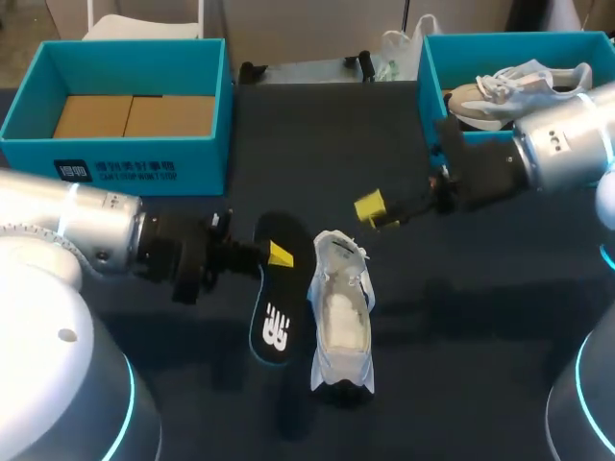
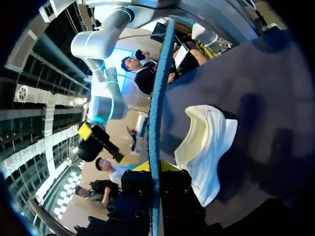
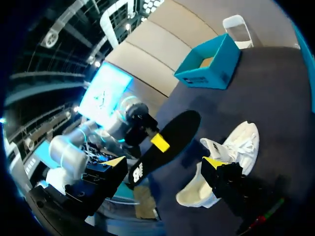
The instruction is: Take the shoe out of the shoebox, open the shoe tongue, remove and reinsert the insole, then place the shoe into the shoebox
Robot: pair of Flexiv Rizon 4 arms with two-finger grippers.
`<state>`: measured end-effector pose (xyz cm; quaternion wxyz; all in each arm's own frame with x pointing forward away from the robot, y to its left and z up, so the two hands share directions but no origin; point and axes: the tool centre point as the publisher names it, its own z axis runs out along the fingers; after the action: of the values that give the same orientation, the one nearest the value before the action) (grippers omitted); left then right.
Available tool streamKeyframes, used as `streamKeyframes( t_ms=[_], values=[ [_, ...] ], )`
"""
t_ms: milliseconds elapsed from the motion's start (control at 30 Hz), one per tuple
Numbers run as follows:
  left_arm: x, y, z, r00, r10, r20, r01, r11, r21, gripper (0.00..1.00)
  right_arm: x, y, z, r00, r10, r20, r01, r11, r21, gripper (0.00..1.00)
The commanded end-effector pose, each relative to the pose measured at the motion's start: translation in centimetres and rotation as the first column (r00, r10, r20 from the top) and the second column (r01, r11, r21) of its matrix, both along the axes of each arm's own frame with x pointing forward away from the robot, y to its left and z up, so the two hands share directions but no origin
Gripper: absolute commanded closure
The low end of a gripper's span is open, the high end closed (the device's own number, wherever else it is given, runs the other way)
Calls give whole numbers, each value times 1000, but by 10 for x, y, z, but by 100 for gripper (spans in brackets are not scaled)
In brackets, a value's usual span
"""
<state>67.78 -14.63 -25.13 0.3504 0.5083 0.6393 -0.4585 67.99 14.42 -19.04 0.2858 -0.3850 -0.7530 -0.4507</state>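
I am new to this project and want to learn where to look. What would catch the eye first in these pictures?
First comes the black insole, pinched in the left claw in front of the robot. Close beside it lies the white shoe, its inside showing. The right claw hovers open just beyond the shoe's far end.

table (image 1: 480, 317): we see a dark navy cloth cover with soft shadows across it.
left teal box (image 1: 115, 154): at the table's far-left corner, top open, black print on the front wall.
cardboard panels (image 1: 135, 115): two brown ones, flat and side by side, covering that box's floor.
grey-and-white sneaker (image 1: 509, 91): inside the right teal box (image 1: 500, 40) at the far right, partly hidden; we can't tell how it's lying.
black clamps (image 1: 252, 70): two on the far table edge, between the boxes, well apart.
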Motion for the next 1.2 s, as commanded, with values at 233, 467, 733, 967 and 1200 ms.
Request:
streamKeyframes(
  t_ms=[233, 467, 733, 967, 1200],
  values=[
    [-7, -9, 6, 998, 64, 24, -66, 988, 138, 100, -3, -16, 7, 985, 122, 118, -100, 979, -179, 0],
    [-40, -8, 11, 995, -2, -99, 1, 1000, -4, 100, -26, -24, -11, 898, 223, 380, -133, 959, -250, 0],
    [-61, -7, 14, 986, -62, -155, 47, 994, -96, 100, -51, -36, -41, 893, 236, 384, -144, 956, -254, 0],
    [-72, -16, 14, 979, -99, -175, 79, 990, -121, 100, -51, -36, -41, 893, 236, 384, -144, 956, -254, 0],
    [-99, -24, 16, 924, -146, -352, 62, 969, -239, 100, -56, -18, -53, 758, 477, 445, -221, 830, -513, 0]
  ],
)
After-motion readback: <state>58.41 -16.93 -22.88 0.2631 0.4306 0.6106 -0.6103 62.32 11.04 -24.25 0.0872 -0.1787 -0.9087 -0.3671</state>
